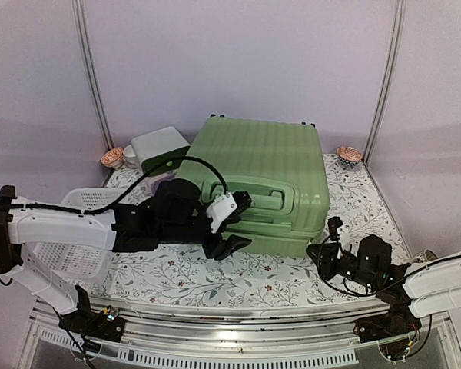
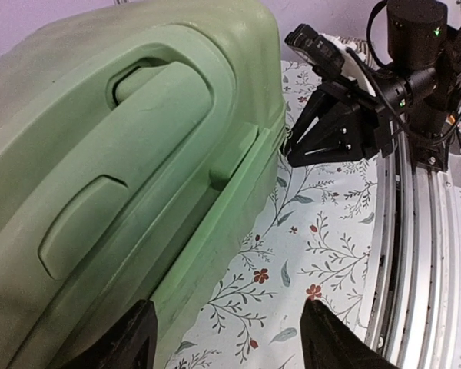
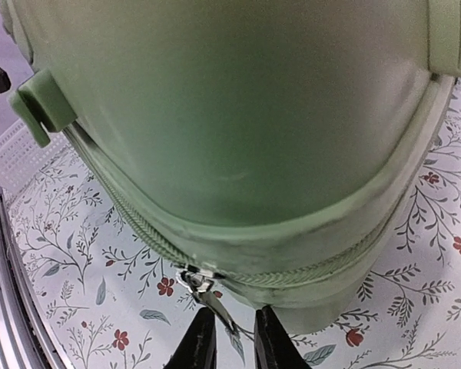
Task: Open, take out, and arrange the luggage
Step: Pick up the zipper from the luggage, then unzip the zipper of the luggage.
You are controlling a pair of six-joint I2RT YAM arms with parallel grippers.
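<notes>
I can't tell if my right gripper [image 3: 236, 327], nearly pressed together, pinches the zipper pull [image 3: 207, 288] at six o'clock on the luggage [image 3: 238, 115]. Squeeze first, then drag slowly. My left gripper [image 2: 227, 338] is spread.

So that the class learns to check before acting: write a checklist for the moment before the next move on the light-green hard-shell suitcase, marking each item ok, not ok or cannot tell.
1. Light-green hard-shell suitcase lies flat on the floral tablecloth: ok.
2. Suitcase zipper already undone: not ok, it is closed around the corner in view.
3. Small metal zipper pull sits between the right arm's jaws: ok.
4. Those jaws pinch the pull firmly: cannot tell, a slim gap shows between them.
5. Left arm's jaws open and holding nothing, at the suitcase's near side: ok.
</notes>
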